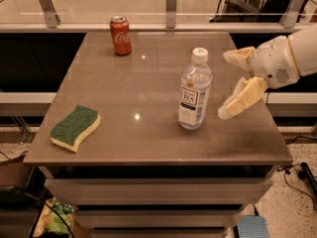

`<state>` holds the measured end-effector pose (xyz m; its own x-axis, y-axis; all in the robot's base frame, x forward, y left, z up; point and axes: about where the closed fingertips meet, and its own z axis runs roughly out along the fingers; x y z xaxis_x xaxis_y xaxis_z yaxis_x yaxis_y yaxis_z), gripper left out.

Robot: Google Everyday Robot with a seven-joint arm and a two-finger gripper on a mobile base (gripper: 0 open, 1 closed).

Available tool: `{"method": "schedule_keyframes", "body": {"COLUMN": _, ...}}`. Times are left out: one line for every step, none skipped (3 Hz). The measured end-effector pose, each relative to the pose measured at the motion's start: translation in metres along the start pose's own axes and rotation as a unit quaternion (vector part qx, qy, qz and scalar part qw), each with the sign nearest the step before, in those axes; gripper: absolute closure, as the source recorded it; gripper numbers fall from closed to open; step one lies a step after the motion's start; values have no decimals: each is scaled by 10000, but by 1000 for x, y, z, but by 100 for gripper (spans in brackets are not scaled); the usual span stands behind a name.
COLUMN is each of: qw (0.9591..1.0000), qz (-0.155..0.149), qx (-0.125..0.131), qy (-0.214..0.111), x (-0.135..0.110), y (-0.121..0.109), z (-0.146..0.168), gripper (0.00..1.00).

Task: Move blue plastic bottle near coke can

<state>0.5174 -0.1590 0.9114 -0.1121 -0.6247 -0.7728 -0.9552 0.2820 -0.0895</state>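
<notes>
The blue plastic bottle (194, 90) stands upright right of the table's middle; it is clear and bluish with a white cap and a "Tea" label. The coke can (120, 35), red with a silver top, stands at the far left of the table top, well apart from the bottle. My gripper (229, 84) comes in from the right with cream fingers spread open, one fingertip (231, 56) up near the bottle's cap height and one (225, 113) lower. It is just right of the bottle, not touching it, and holds nothing.
A green and yellow sponge (75, 127) lies near the table's front left corner. The grey table (124, 83) has drawers below its front edge. A glass rail with metal posts (171, 4) runs behind the table.
</notes>
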Motion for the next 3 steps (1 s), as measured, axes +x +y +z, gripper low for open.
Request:
{"method": "schedule_keyframes", "body": {"qw": 9990, "qz": 33, "qx": -245, "qy": -381, "x": -2, "y": 8, "z": 22, "gripper": 0}}
{"method": "schedule_keyframes", "body": {"qw": 9967, "qz": 15, "qx": -411, "qy": -704, "x": -7, "y": 19, "z": 35, "gripper": 0}}
{"method": "schedule_keyframes", "body": {"qw": 9934, "qz": -85, "qx": -524, "qy": -1019, "x": -16, "y": 29, "z": 43, "gripper": 0}}
